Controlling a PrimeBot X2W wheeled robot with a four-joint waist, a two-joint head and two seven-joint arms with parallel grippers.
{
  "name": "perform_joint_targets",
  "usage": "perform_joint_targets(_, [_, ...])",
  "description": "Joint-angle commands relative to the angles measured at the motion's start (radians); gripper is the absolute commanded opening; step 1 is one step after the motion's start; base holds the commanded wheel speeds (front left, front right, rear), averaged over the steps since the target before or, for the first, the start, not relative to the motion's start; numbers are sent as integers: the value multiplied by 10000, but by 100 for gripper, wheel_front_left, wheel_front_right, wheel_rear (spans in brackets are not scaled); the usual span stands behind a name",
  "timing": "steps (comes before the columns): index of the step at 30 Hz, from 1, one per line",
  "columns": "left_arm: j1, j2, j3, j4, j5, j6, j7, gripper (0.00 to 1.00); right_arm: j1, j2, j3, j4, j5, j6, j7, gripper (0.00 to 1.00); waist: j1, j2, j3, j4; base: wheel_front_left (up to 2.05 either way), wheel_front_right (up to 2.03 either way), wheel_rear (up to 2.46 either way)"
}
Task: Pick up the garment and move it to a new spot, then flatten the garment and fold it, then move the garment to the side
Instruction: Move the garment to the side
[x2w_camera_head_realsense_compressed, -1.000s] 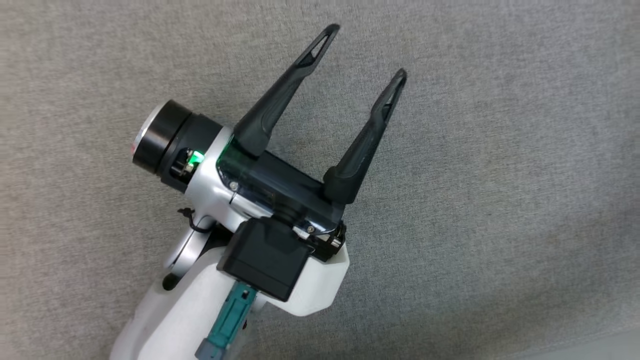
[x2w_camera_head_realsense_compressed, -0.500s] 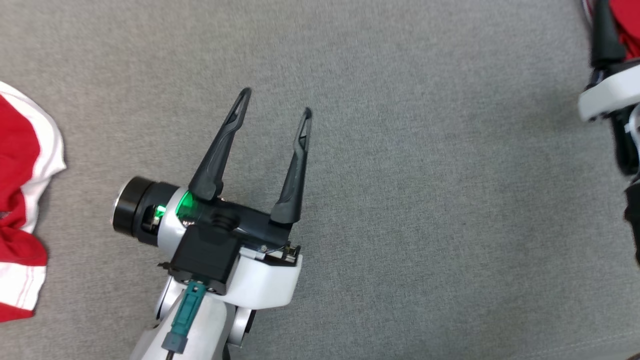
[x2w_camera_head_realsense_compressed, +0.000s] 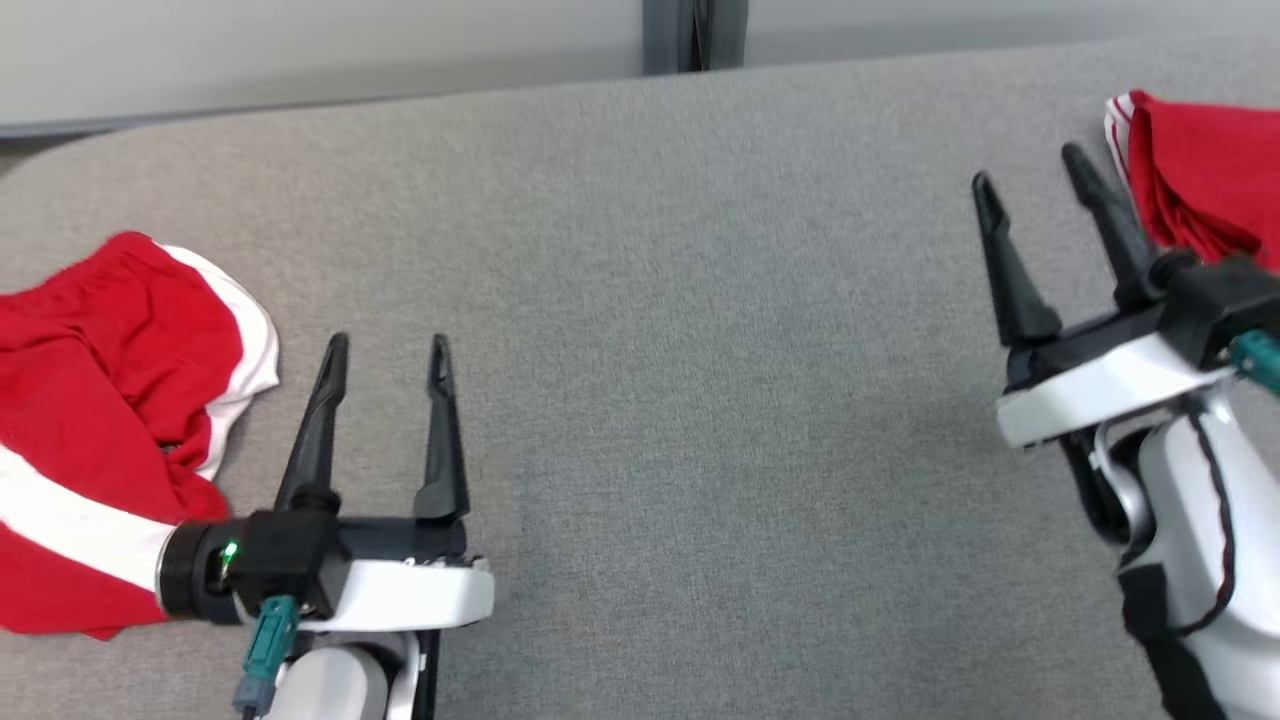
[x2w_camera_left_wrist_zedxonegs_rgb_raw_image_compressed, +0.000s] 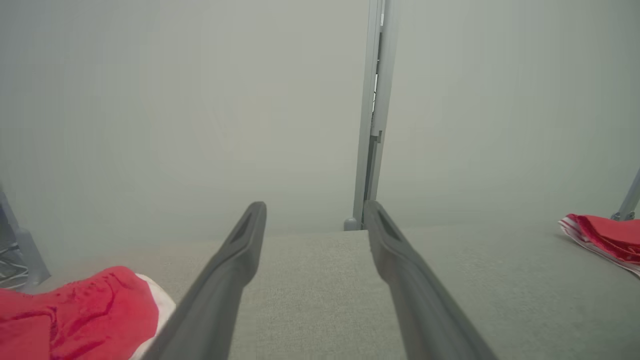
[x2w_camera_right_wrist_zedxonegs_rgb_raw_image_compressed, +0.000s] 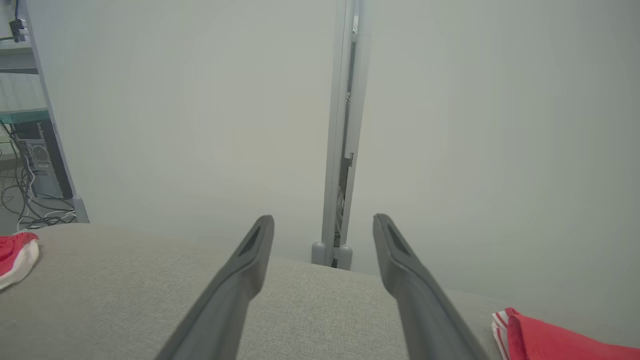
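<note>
Showing the grey cloth-covered table (x2w_camera_head_realsense_compressed: 650, 300) in the head view, with both grippers hovering empty above it. Left gripper (x2w_camera_head_realsense_compressed: 388, 342): fingers pointing to 12 o'clock, jaws spread wide, nothing between them. Crumpled garment (x2w_camera_head_realsense_compressed: 100, 430) (red, with white bands) lies on the table at 9 o'clock of this gripper, its white-edged hem just beside the outer finger but apart from it; the gripper's dark wrist overlaps the cloth's lower part in this view, and contact there cannot be told. Right gripper (x2w_camera_head_realsense_compressed: 1028, 166): fingers tilted toward 11 o'clock, jaws likewise wide and empty. Folded red cloth (x2w_camera_head_realsense_compressed: 1205, 170) rests at 1 o'clock of it, near the table's right side, well apart from the crumpled garment. Grey post (x2w_camera_head_realsense_compressed: 693, 35) stands at 12 o'clock, behind the table's far edge
</note>
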Motion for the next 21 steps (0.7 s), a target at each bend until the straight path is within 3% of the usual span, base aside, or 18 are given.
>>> perform_joint_targets(1, [185,86,139,136,-76,56,-63,100,356,93,18,-128,-102,-3,-57,100,0,0,-546,140,0,0,0])
perform_joint_targets(8, [1060,77,582,572,-104,-11,-115,100,1756,527,-31,-853,-384,-3,-58,100,0,0,-1361,136,0,0,0])
perform_joint_targets(15, [1801,-115,1002,910,-238,-621,-114,100,3270,814,-310,-1521,-430,-3,-57,100,0,0,-1895,212,0,0,0])
perform_joint_targets(21, [2267,-281,1494,1070,-66,-887,-114,100,4495,1015,-382,-2067,-429,-3,-57,100,0,0,-2201,226,0,0,0])
